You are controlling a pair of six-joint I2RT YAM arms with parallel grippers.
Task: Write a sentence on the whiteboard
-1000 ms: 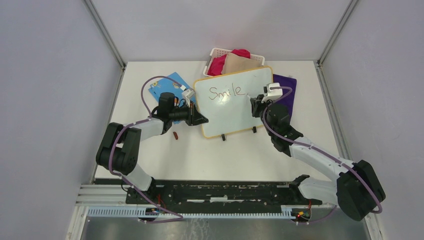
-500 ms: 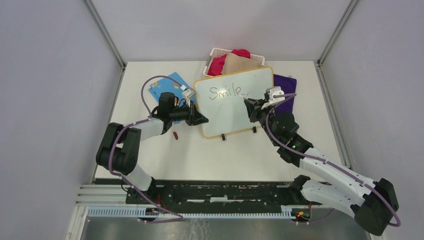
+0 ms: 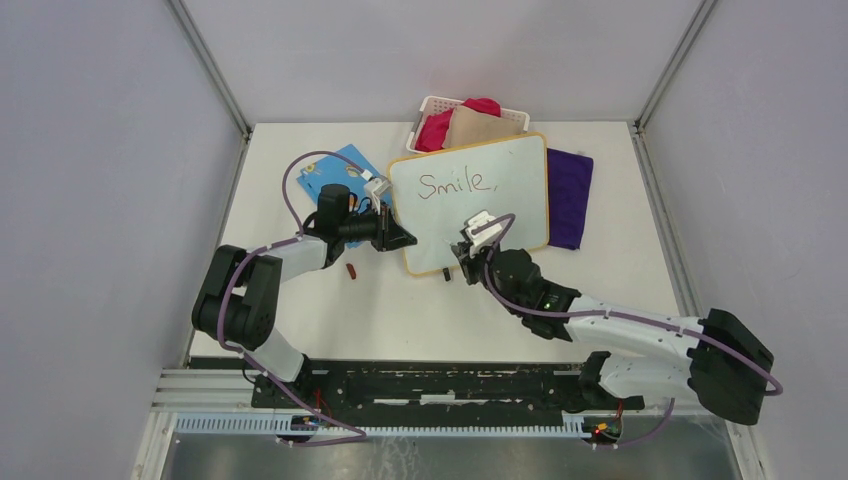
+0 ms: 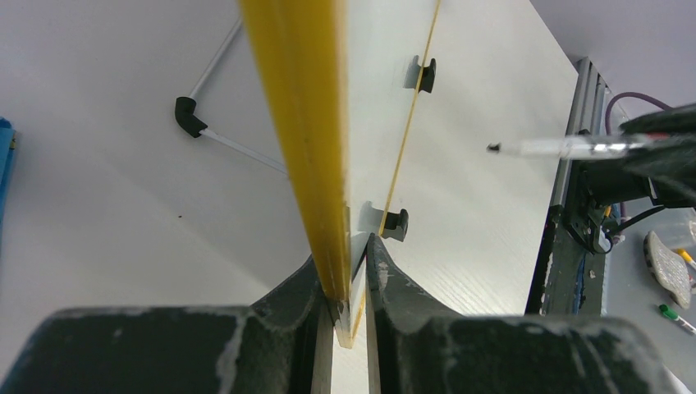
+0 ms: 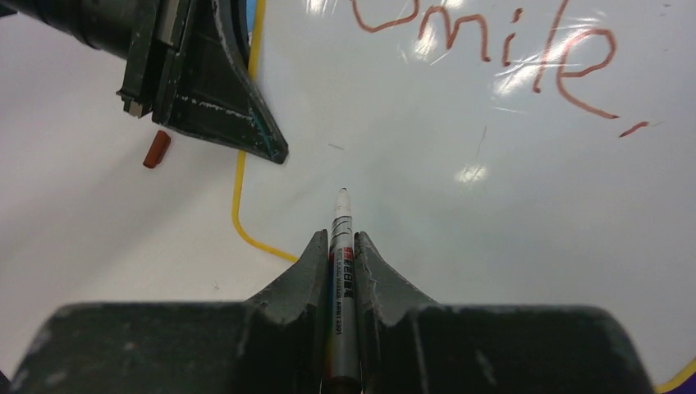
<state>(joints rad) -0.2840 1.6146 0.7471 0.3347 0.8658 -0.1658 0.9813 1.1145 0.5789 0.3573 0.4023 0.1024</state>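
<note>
The whiteboard (image 3: 510, 215), white with a yellow frame, stands propped on the table. In dark red, "Smile," (image 3: 455, 185) runs along its upper part, and the word also shows in the right wrist view (image 5: 492, 41). My left gripper (image 3: 404, 240) is shut on the board's left edge (image 4: 308, 123), its jaws pinching the frame (image 4: 349, 271). My right gripper (image 3: 463, 246) is shut on a marker (image 5: 341, 215). The marker's tip points at the blank lower-left part of the board (image 5: 460, 213). Whether it touches I cannot tell.
A small red marker cap (image 3: 351, 270) lies on the table below the left gripper. A blue card (image 3: 335, 165) lies left of the board and a purple cloth (image 3: 570, 195) right of it. Behind it stands a white basket (image 3: 425, 105) with red and tan cloths.
My right gripper has carried the marker from the end of "Smile" down and left to the board's lower-left area. A comma now follows the word. The left arm has not moved.
</note>
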